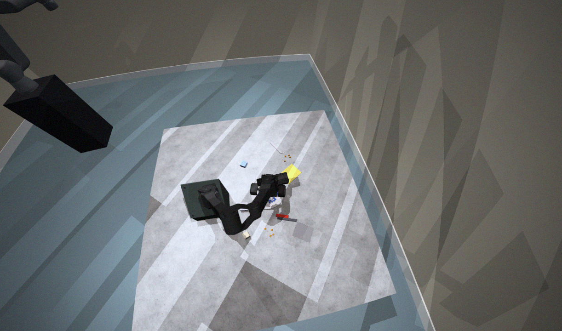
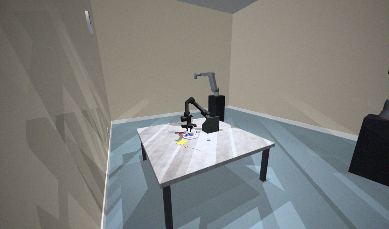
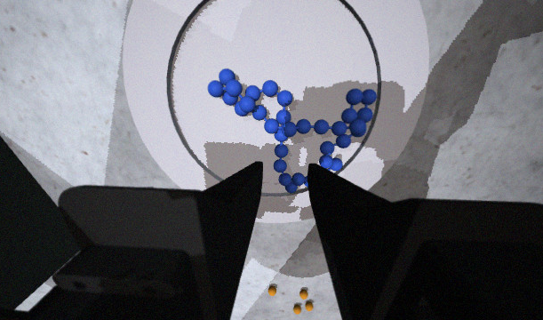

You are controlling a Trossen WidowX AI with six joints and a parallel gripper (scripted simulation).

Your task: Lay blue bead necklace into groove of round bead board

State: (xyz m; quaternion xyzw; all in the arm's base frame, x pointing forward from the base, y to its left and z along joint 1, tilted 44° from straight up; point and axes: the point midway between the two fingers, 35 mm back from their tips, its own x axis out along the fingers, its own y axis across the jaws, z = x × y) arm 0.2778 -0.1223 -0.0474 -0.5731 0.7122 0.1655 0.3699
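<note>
The blue bead necklace (image 3: 303, 126) (image 1: 272, 200) (image 2: 190, 134) lies bunched in loops on the flat middle of the round white bead board (image 3: 298, 36) (image 2: 194, 136). Only its right end and lowest loop touch the board's dark ring groove (image 3: 170, 89). My gripper (image 3: 285, 170) (image 2: 188, 131) hangs low over the board's near edge. Its fingers stand narrowly apart, one on each side of the necklace's lowest loop, with a gap still showing between them. In the top view the wrist hides most of the board.
Loose orange beads (image 3: 298, 300) (image 1: 270, 232) lie just off the board. A red-handled tool (image 1: 282, 216) (image 2: 179, 132), a yellow pad (image 1: 292, 170) (image 2: 181, 141), a thin white rod (image 1: 276, 147), a small blue block (image 1: 243, 163) and the arm's dark base box (image 1: 192, 201) stand around it.
</note>
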